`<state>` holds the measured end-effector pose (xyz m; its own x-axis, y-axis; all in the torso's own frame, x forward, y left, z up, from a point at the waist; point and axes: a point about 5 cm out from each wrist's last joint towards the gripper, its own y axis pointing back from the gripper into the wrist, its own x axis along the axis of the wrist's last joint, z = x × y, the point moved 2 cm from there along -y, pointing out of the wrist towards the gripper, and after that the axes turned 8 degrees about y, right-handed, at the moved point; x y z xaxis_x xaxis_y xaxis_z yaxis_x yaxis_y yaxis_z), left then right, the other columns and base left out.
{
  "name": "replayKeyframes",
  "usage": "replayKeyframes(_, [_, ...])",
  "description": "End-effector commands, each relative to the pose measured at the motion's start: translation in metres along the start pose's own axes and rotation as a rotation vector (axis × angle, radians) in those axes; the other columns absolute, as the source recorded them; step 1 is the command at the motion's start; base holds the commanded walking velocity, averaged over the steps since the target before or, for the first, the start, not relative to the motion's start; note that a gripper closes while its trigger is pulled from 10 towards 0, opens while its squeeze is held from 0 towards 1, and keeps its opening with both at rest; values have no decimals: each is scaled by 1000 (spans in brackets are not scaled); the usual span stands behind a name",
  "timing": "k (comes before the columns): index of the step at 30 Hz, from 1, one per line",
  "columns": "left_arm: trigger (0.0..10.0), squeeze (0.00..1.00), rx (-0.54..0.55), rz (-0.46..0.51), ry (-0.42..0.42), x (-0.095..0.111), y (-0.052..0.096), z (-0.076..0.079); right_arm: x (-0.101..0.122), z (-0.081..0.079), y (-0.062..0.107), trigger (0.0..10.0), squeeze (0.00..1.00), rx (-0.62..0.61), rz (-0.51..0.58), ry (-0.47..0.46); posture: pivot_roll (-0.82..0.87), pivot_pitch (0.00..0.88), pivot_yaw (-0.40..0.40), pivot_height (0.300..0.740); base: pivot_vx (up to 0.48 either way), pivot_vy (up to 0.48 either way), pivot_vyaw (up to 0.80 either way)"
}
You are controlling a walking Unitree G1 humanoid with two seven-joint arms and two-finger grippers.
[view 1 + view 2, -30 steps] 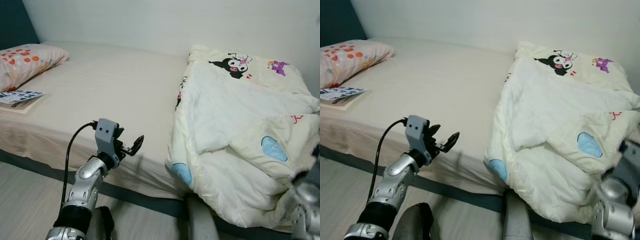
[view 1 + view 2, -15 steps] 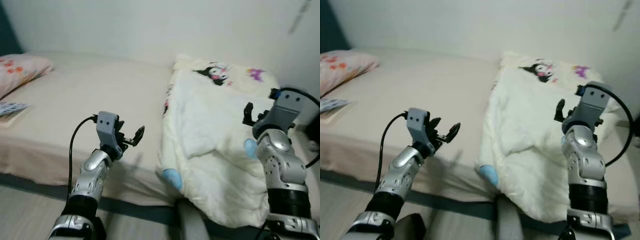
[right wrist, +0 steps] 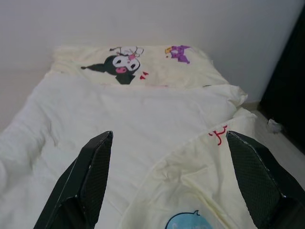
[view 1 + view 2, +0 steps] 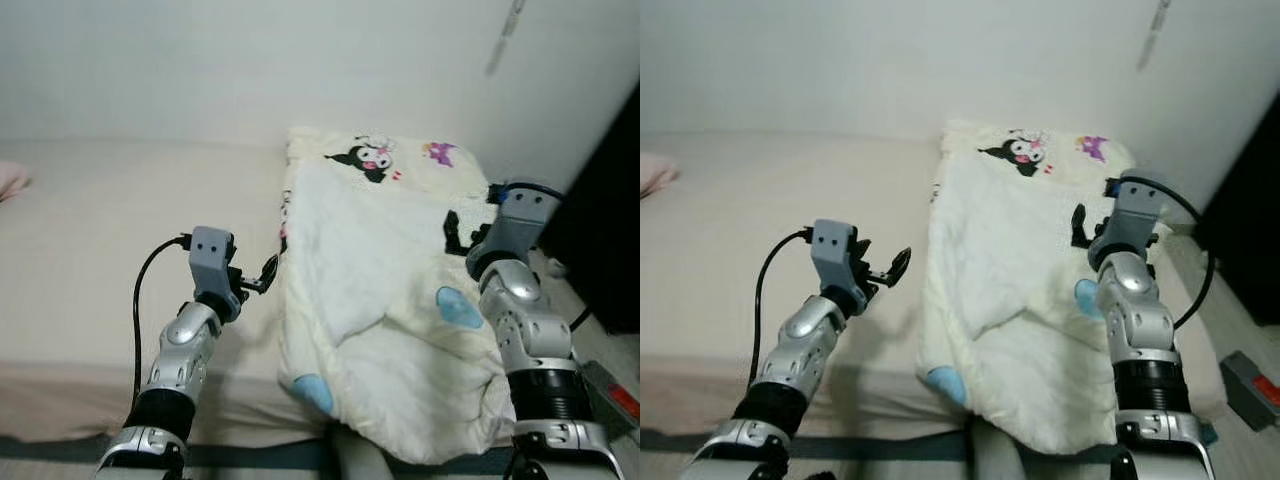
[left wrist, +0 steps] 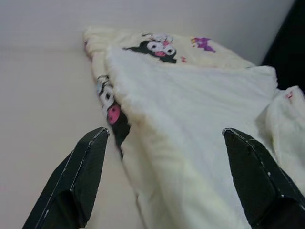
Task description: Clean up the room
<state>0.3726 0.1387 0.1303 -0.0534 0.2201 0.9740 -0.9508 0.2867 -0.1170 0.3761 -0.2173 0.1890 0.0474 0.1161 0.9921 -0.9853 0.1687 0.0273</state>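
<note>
A cream quilt [image 4: 380, 290] with cartoon prints lies bunched on the right part of the bed [image 4: 100, 230], its lower end hanging over the front edge. My left gripper [image 4: 262, 277] is raised over the mattress just left of the quilt's edge, open with nothing between its fingers; its wrist view looks along the quilt [image 5: 190, 119]. My right gripper [image 4: 455, 232] is held up over the right side of the quilt, open and empty, and faces the quilt [image 3: 143, 114] and the wall.
A white wall runs behind the bed. A dark piece of furniture [image 4: 605, 220] stands at the far right. A grey box with a red mark [image 4: 1252, 382] lies on the floor by the bed's right corner. A pink pillow's edge [image 4: 652, 172] shows at far left.
The camera has swung to the right, so the pillow and book have slid out to the left. My right arm has risen from low at the bed's edge to over the quilt.
</note>
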Motion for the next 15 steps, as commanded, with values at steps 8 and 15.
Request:
replayKeyframes(8, [10000, 0, 12, -20, 19, -7, 1, -2, 0, -17, 0, 10000, 0, 93, 32, 20, -71, 26, -40, 501, 0, 0, -283])
replayKeyframes(15, [10000, 0, 17, -25, 20, -9, 1, -2, -3, -21, -1, 10000, 0, 124, 31, 16, -69, 18, -44, 526, 0, 0, 0])
